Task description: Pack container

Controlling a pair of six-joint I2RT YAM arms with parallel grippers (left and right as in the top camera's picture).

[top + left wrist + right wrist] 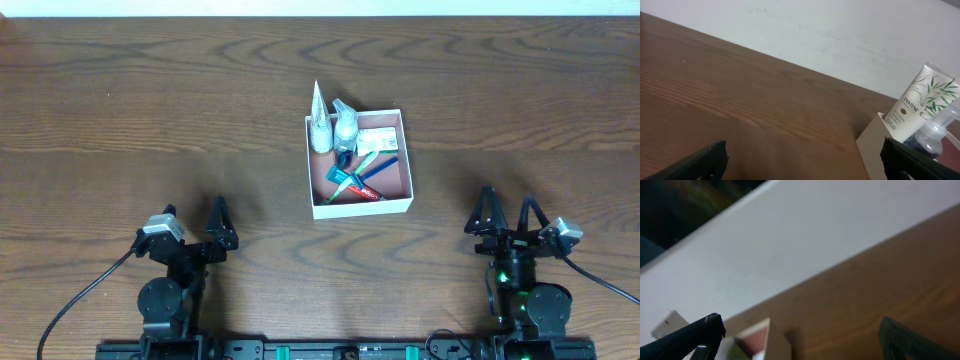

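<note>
Container: likely light, thin cardboard walls flex; grip near rim. Left gripper and right gripper spread, empty.

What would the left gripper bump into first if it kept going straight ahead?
Likely nothing: ahead of the left gripper is only table; the container sits off to its right, though depth is unclear.
</note>
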